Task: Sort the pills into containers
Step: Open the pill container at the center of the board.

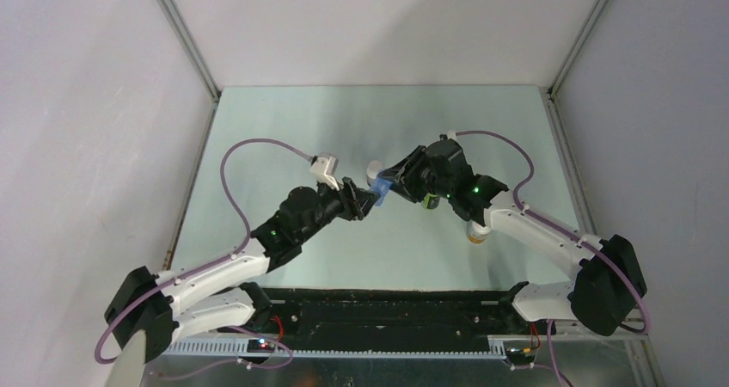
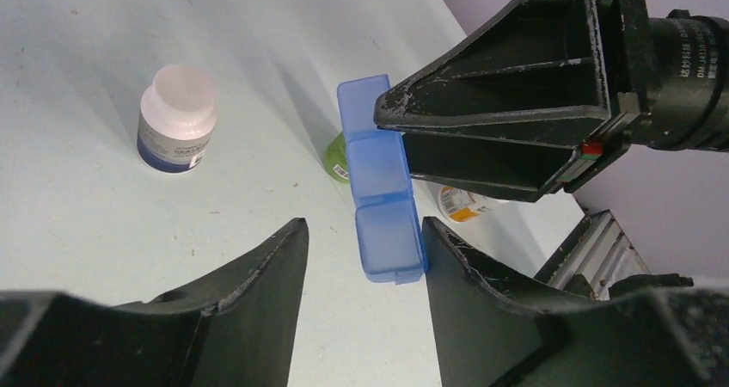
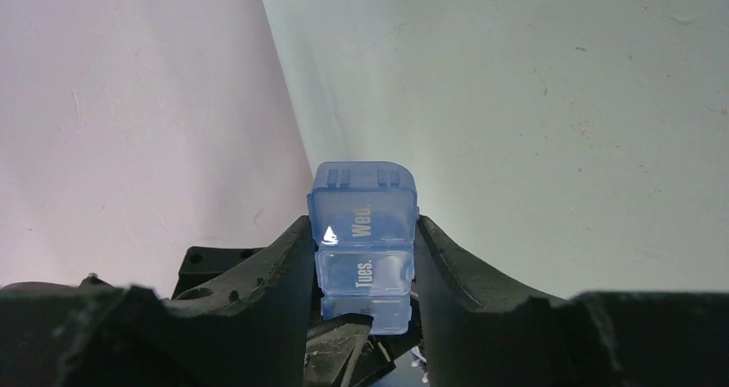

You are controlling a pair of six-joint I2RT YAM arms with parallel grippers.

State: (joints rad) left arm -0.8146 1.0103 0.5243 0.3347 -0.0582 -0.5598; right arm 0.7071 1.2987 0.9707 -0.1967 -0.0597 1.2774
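- Squeezing the blue pill box (image 3: 363, 271) in the right gripper (image 3: 363, 225), both fingers pressing on its long sides, up in the air over the table (image 1: 284, 129).
- Holding the left gripper (image 2: 363, 228) wide open around the near end of the box, the end part sitting close by one finger, a gap by the other.
- Seeing no pills anywhere, and the little lids looking shut.
- Probably getting ready to take the box over with the left gripper.
- Doing it well by closing both left fingers on the box's end and not tugging the box out of the other grip.
- Watching out for the white-capped bottle (image 2: 176, 116) and green bottle (image 2: 337, 159) down below.
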